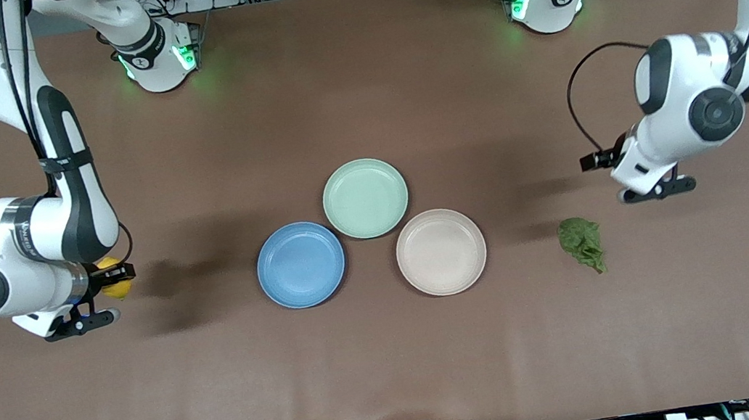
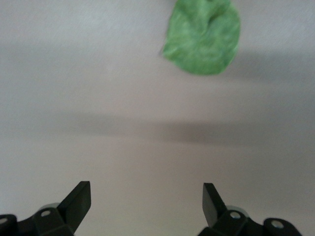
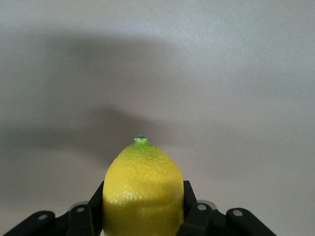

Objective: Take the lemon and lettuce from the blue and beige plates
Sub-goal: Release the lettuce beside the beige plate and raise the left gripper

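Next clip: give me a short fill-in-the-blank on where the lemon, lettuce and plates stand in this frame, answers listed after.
1. The right end effector is shut on the ____.
2. The lettuce lies on the ____, toward the left arm's end, beside the beige plate.
3. The left end effector is ____ and holds nothing.
4. The blue plate, the beige plate and the green plate all hold ____.

Answers: lemon; table; open; nothing
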### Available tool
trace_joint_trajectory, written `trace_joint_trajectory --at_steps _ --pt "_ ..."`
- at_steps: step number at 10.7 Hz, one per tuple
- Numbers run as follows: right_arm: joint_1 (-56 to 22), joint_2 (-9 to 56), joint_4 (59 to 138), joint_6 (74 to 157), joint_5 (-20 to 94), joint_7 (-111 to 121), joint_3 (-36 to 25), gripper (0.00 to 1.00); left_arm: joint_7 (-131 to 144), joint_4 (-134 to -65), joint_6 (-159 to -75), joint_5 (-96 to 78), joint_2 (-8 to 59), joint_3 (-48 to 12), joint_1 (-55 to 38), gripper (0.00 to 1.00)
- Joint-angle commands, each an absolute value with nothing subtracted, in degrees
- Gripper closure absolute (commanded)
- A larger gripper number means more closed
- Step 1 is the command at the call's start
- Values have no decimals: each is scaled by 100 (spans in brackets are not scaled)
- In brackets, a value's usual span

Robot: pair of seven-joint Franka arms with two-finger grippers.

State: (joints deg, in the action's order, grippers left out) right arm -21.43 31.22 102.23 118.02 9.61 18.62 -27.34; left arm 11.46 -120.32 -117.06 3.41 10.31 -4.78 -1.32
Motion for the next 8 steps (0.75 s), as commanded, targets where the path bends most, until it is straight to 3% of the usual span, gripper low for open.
trace_joint_trajectory --at_steps 1,4,8 --pt "-2135 2777 11055 12652 914 1925 -2654 68 1064 -12437 -11830 255 397 -483 -132 0" --pt "-2179 2786 11512 13358 1254 1907 -2584 69 1011 -11955 -11725 264 89 -475 -167 0" --pt "-2426 2812 11733 13702 1695 1907 -2584 69 1020 -10690 -11031 98 79 -475 -158 0"
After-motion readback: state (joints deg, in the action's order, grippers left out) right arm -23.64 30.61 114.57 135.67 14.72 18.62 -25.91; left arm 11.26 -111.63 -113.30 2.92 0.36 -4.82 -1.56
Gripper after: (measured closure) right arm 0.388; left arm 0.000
